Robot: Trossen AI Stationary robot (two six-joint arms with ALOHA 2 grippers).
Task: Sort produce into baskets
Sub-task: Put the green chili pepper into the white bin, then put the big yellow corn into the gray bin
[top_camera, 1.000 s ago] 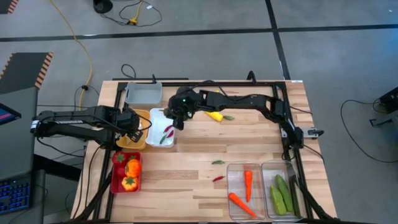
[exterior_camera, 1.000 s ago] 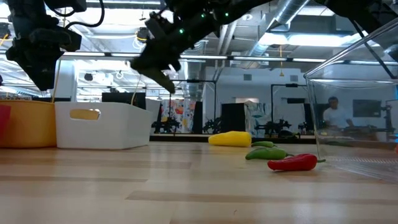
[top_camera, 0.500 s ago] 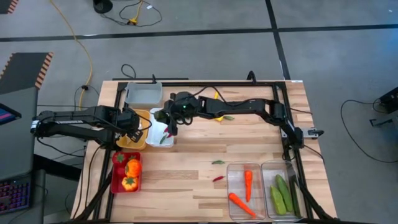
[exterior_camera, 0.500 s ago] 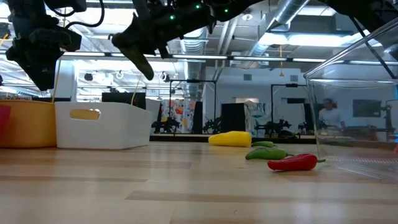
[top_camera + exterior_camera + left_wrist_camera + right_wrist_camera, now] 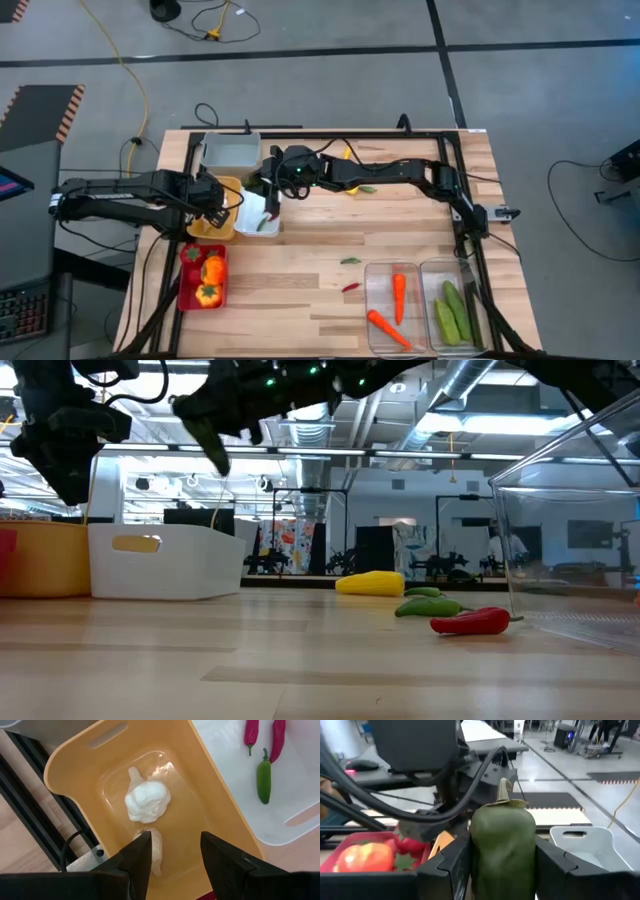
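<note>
Right wrist view shows the right gripper (image 5: 502,865) closed on a green pepper (image 5: 503,851), its stem standing up between the two dark fingers, with the red basket (image 5: 350,847) of tomatoes and the grey basket (image 5: 582,845) beyond it. From above, that gripper (image 5: 272,195) hangs over the white basket (image 5: 262,222), which sits just right of the yellow basket (image 5: 226,212) near the table's (image 5: 300,270) left edge; the pepper itself is too small to pick out there. The white basket already holds red chilies (image 5: 251,731) and a green chili (image 5: 263,778). The left gripper (image 5: 175,845) hovers above the yellow basket with its fingers narrowly apart and nothing between them; white garlic (image 5: 146,801) lies on the basket floor just ahead of the fingertips (a second pale piece lies partly under one finger). Farther right on the table a yellow piece (image 5: 371,582), a green chili (image 5: 428,606) and a red chili (image 5: 470,621) lie loose on the wood, well apart from both grippers. At the near right, one clear basket (image 5: 375,275) holds carrots (image 5: 399,295) and the other (image 5: 432,272) holds cucumbers (image 5: 453,312).
</note>
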